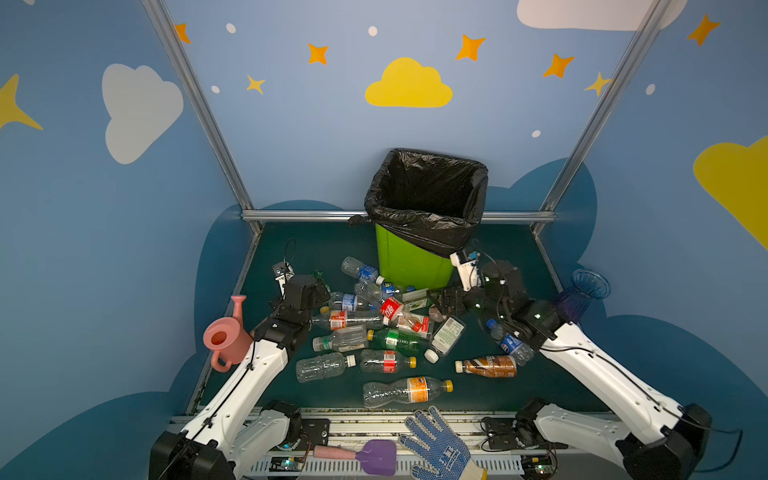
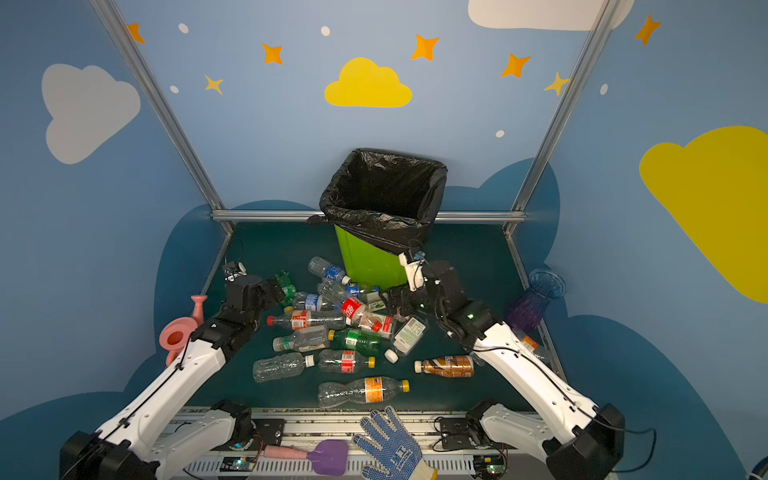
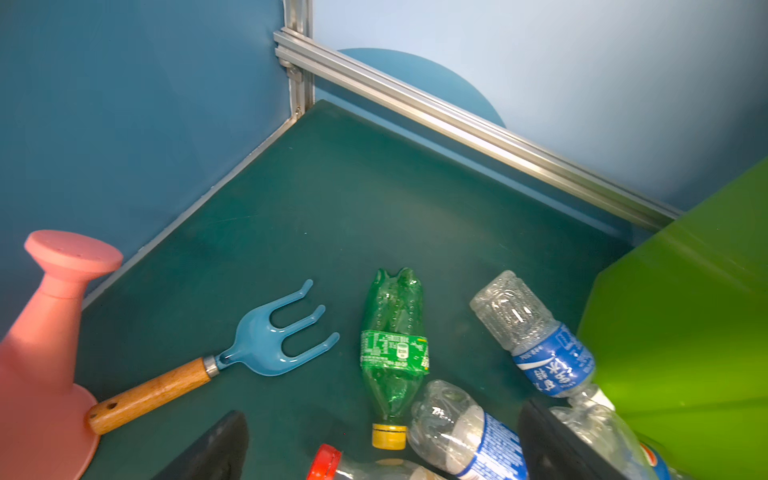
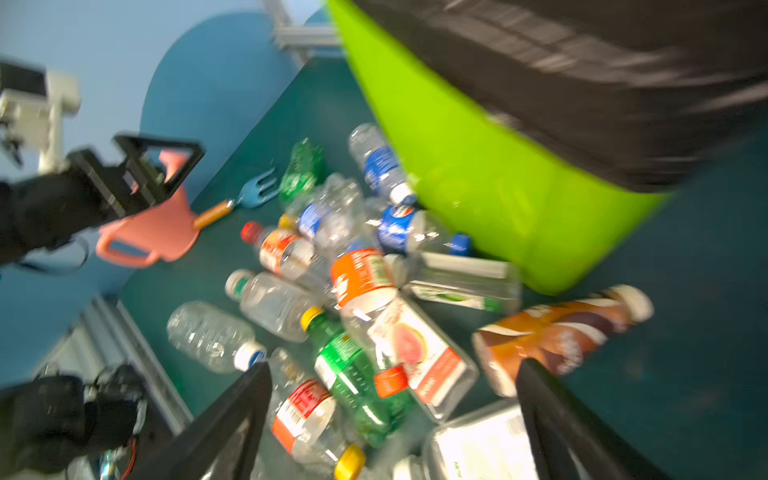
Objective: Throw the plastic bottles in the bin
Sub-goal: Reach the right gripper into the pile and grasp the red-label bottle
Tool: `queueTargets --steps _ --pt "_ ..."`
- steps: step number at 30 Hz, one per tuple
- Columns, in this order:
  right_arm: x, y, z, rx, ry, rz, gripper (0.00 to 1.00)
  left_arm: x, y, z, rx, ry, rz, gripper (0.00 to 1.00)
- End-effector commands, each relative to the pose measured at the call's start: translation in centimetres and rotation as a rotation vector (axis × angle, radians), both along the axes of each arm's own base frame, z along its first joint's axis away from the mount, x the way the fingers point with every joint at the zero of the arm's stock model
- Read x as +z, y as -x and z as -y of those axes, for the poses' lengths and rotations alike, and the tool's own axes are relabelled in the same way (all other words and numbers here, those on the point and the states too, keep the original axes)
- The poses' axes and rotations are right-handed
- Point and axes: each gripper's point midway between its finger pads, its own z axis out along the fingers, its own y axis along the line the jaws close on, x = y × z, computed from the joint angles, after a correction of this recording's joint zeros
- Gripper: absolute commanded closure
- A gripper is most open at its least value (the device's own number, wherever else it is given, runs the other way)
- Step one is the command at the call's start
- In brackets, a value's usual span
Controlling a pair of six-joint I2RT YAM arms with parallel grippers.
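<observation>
Several plastic bottles lie in a heap on the dark green table in front of the lime-green bin (image 1: pixel 411 262) with its black bag. Among them are a red-labelled one (image 1: pixel 390 309), a green one (image 1: pixel 392 338) and a brown one (image 1: pixel 488 366). My left gripper (image 1: pixel 320 291) hovers at the heap's left edge. In the left wrist view it (image 3: pixel 382 411) is open over a green bottle (image 3: pixel 392 332) with a yellow cap. My right gripper (image 1: pixel 444 301) hangs low by the bin's foot. In the blurred right wrist view it (image 4: pixel 395 368) is open above a green bottle (image 4: pixel 353 374).
A pink watering can (image 1: pixel 226 338) stands beside the left arm, with a blue hand fork (image 3: pixel 270 345) near it. A blue-purple vase (image 1: pixel 582 295) stands behind the right arm. A blue glove (image 1: pixel 436 444) and a purple scoop (image 1: pixel 374 457) lie on the front rail.
</observation>
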Motion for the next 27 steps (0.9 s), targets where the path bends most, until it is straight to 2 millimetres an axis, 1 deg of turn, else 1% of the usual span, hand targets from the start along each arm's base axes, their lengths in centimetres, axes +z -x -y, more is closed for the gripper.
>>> queueTargets --steps 1,3,4,6,7,9,10,11,14,17,22,27 --pt "-2.0 -0.5 -3.0 0.041 0.066 0.000 0.09 -0.1 0.7 -1.6 0.059 -0.015 0.004 0.00" --pt "-3.6 -0.8 -4.7 0.076 0.113 -0.033 0.10 -0.2 1.0 -2.1 0.070 -0.004 0.002 0.00" --pt "-4.9 -0.9 -5.7 0.096 0.150 -0.054 0.10 -0.3 1.1 -2.3 0.074 0.000 0.001 0.00" --pt "-6.2 -1.5 -7.2 0.131 0.211 -0.072 0.10 -0.5 1.3 -2.7 0.077 0.009 -0.002 0.00" --pt "-6.9 -2.0 -7.7 0.138 0.247 -0.083 0.10 -0.6 1.5 -2.8 0.078 0.011 -0.003 0.00" --pt "-7.5 -2.8 -8.4 0.150 0.294 -0.114 0.10 -0.8 1.7 -3.2 0.087 0.017 -0.012 0.00" --pt "-8.5 -3.2 -8.8 0.159 0.332 -0.132 0.10 -1.0 1.8 -3.3 0.091 0.020 -0.020 0.00" --pt "-9.1 -3.4 -9.1 0.169 0.352 -0.139 0.10 -1.1 1.9 -3.4 0.094 0.021 -0.026 0.00" --pt "-10.6 -4.1 -9.8 0.190 0.407 -0.162 0.10 -1.3 2.2 -3.7 0.099 0.024 -0.032 0.00" --pt "-11.7 -4.2 -10.0 0.210 0.443 -0.187 0.11 -1.5 2.4 -3.8 0.100 0.026 -0.037 0.00" --pt "-13.2 -3.6 -10.7 0.258 0.480 -0.244 0.16 -1.6 2.4 -3.8 0.102 0.030 -0.041 0.00" --pt "-14.5 -3.0 -11.8 0.296 0.511 -0.271 0.17 -1.8 2.4 -3.8 0.102 0.031 -0.047 0.00"
